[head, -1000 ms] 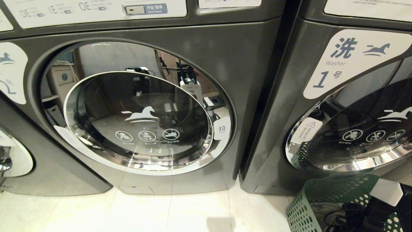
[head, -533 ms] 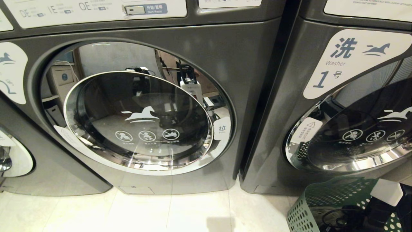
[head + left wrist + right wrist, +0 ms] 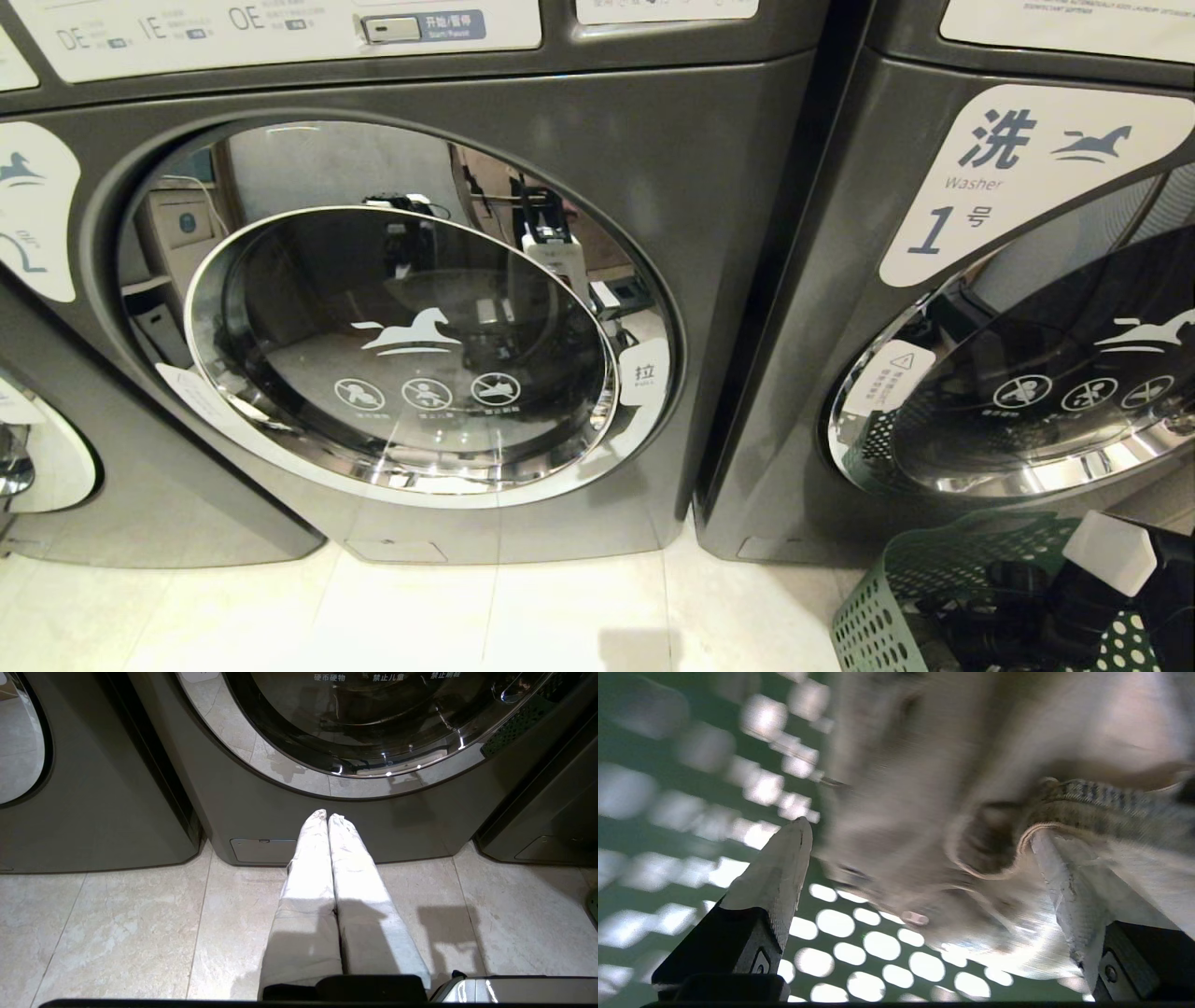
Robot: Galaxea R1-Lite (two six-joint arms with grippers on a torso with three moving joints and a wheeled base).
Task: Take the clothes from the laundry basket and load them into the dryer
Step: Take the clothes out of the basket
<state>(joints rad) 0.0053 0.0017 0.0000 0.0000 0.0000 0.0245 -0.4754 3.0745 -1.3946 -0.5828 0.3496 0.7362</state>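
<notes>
1. Green perforated plastic surrounded the right gripper: it was down inside the laundry basket, whose holed wall stood just beside one finger.
2. Its two pale fingers stood wide apart, with nothing clamped between them.
3. Pale, crumpled clothes lay in the gap ahead of the fingertips and draped against the other finger; a striped ribbed cuff sat right at that finger's tip.
4. Whether either finger pressed into the cloth could not be told through the blur.
5. From the head view, the right arm's white link reached down into the basket, which stood on the floor before the machine labelled "Washer".
6. To that arm's left, well apart from it, was the dryer, its round glass door closed.
7. The left gripper hung low over the tiled floor, fingers pressed together on nothing, their tips pointing at the dryer's base.
</notes>
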